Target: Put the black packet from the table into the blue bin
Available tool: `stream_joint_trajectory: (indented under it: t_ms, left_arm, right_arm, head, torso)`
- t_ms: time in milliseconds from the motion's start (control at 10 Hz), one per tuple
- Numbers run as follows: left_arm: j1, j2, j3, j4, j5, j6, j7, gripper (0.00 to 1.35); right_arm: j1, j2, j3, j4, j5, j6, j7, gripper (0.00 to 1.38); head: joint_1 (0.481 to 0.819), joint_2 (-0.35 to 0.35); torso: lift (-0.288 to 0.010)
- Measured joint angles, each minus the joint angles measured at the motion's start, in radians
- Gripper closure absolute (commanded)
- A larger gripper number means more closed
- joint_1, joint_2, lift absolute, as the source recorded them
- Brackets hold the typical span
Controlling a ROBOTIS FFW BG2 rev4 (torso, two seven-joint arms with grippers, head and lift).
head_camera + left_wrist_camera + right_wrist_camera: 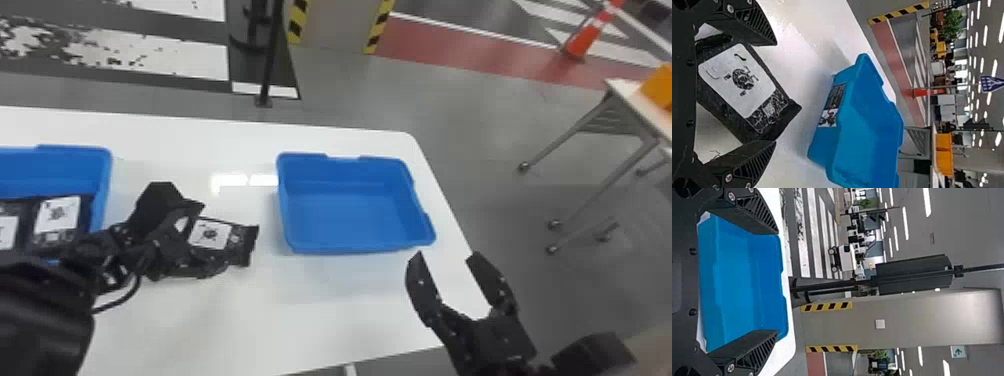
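My left gripper (214,238) is around the black packet (211,235) left of the empty blue bin (350,248), its fingers apart on either side. In the left wrist view, the packet (736,84) with its white label lies between the open fingers of the left gripper (776,93), one corner close to a finger; whether they touch, I cannot tell. The blue bin (819,143) stands beyond. Near the table's right edge, my right gripper (446,256) is open and holds nothing. The right wrist view has the right gripper (777,282) with the bin (736,282) beyond its parted fingers.
A second blue bin (106,175) at the table's left holds black packets with white labels (57,214), partly behind the left arm. The white table (320,305) ends just right of the middle bin. A black stand (267,65) is on the floor behind.
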Motion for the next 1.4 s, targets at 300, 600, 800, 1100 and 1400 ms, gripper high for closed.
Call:
stream_joint_trajectory:
  t_ms: [300, 600, 800, 1100, 1400]
  left_arm:
    - [-0.039, -0.001, -0.031, 0.063, -0.038, 0.021, 0.015, 0.36]
    - [-0.040, 0.000, -0.042, 0.066, -0.041, 0.036, 0.015, 1.20]
    - [-0.036, 0.003, -0.049, 0.066, -0.047, 0.013, 0.015, 1.22]
    - [-0.023, 0.023, -0.044, -0.024, 0.005, 0.033, -0.002, 1.22]
    - [0.047, 0.074, 0.011, -0.311, 0.054, 0.131, -0.028, 1.22]
  right_arm:
    - [0.000, 0.000, 0.000, 0.003, -0.006, -0.001, 0.002, 0.11]
    - [0.002, 0.000, 0.000, 0.003, -0.009, -0.002, 0.002, 0.12]
    - [0.002, 0.000, 0.000, 0.003, -0.011, -0.002, 0.002, 0.11]
    - [0.008, 0.000, 0.000, 0.003, -0.022, -0.002, 0.002, 0.12]
    - [0.014, 0.000, -0.001, -0.004, -0.020, -0.002, 0.002, 0.12]
  head:
    - [0.695, -0.350]
    - [0.695, -0.350]
    - [0.695, -0.350]
    - [0.695, -0.350]
    - [0.695, -0.350]
  torso:
    - [-0.110]
    - [-0.110]
    - [-0.110]
    - [-0.110]
    - [-0.110]
